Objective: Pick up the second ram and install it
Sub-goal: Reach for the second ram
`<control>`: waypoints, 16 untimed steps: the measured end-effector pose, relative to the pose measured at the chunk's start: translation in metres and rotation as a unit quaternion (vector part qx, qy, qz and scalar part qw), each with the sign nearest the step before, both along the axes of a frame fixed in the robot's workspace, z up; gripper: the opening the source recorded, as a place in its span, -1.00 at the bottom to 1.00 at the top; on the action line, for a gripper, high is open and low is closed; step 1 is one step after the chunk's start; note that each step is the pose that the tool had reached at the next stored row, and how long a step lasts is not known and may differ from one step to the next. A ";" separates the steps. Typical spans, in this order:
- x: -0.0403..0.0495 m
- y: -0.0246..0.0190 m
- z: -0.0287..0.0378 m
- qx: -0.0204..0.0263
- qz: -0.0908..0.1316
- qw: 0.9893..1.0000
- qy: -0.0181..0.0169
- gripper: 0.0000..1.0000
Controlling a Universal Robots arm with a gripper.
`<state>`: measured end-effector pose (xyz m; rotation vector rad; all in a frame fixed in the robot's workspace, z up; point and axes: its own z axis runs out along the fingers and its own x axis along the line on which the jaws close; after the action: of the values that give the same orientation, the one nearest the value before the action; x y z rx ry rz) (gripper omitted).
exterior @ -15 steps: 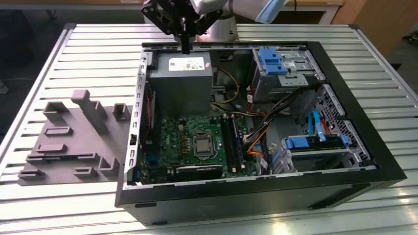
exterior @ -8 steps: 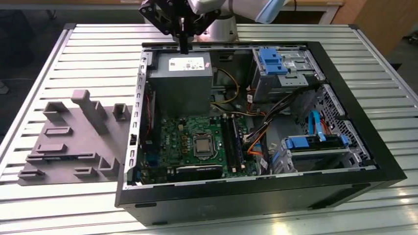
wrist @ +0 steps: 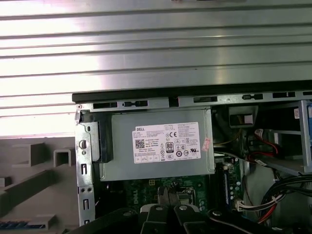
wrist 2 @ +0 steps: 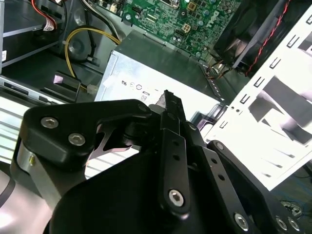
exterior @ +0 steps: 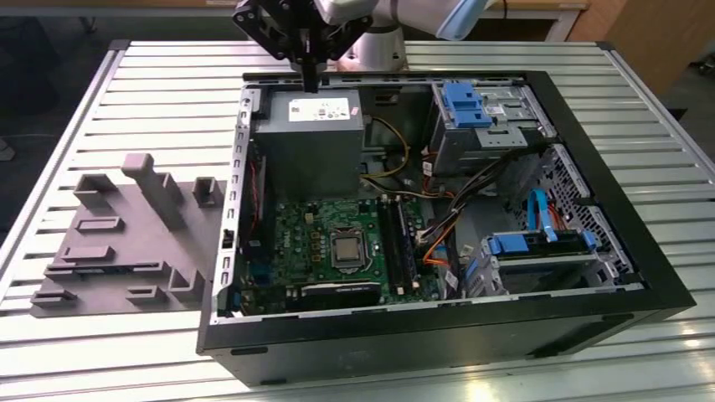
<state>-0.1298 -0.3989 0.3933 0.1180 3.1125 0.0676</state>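
the claw [exterior: 311, 82] hangs above the grey power supply [exterior: 307, 138] toward the table's [exterior: 123, 92] far edge, jaws pinched narrow on nothing. the second ram [wrist: 17, 225] seemingly lies in the grey fixture [exterior: 112, 243]; pickup and install both appear left.

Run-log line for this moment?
gripper: shut, nothing held | position: over power supply | ram: on grey fixture

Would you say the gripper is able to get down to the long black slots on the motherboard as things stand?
Probably yes: the case lies open, nothing covers the slots, and the gripper hangs above the grey power-supply box next to the motherboard. Orange cables run close beside them.
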 end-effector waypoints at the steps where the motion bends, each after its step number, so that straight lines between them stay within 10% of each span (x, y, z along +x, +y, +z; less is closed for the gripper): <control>1: -0.0007 0.0000 0.0000 0.000 0.000 1.000 0.000 -0.79; 16: -0.0103 0.0000 0.0000 0.000 0.000 1.000 0.000 -0.79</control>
<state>-0.1401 -0.3989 0.3933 0.1180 3.1125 0.0676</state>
